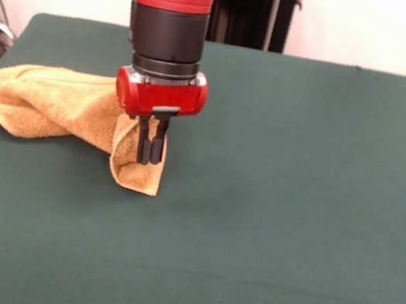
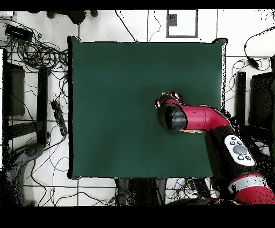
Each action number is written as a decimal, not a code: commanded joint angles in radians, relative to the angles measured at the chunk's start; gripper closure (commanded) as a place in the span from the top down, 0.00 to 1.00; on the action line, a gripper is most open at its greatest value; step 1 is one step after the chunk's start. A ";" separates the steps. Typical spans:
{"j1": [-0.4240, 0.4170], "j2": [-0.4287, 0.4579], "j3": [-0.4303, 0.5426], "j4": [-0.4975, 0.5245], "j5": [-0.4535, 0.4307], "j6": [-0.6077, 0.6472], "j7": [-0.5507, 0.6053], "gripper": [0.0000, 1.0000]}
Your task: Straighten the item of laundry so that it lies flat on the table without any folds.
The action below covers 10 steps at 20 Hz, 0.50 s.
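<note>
The orange-tan towel (image 1: 46,102) lies bunched and folded at the left side of the dark green table (image 1: 301,177) in the front view, one end reaching the table's left edge. My gripper (image 1: 150,150) points straight down with its two black fingers (image 1: 143,146) close together, above the towel's right end. A flap of towel (image 1: 136,176) lies below the fingers, on the table. In the overhead view my arm (image 2: 198,117) reaches in from the table's (image 2: 118,97) right side and hides the towel and the fingertips.
Cables and equipment lie on the floor beyond the table's edges (image 2: 37,54). A black stand (image 1: 252,7) rises behind the table's far side.
</note>
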<state>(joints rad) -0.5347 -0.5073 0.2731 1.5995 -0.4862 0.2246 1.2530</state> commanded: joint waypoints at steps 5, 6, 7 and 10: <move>0.104 0.137 -0.075 -0.077 0.042 0.063 0.199 0.00; 0.108 0.141 -0.078 -0.079 0.045 0.065 0.198 0.00; 0.107 0.147 -0.077 -0.081 0.047 0.069 0.192 0.00; 0.123 0.174 -0.091 -0.095 0.053 0.054 0.201 0.00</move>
<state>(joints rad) -0.4720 -0.4307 0.1850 1.5445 -0.4839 0.2243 1.2530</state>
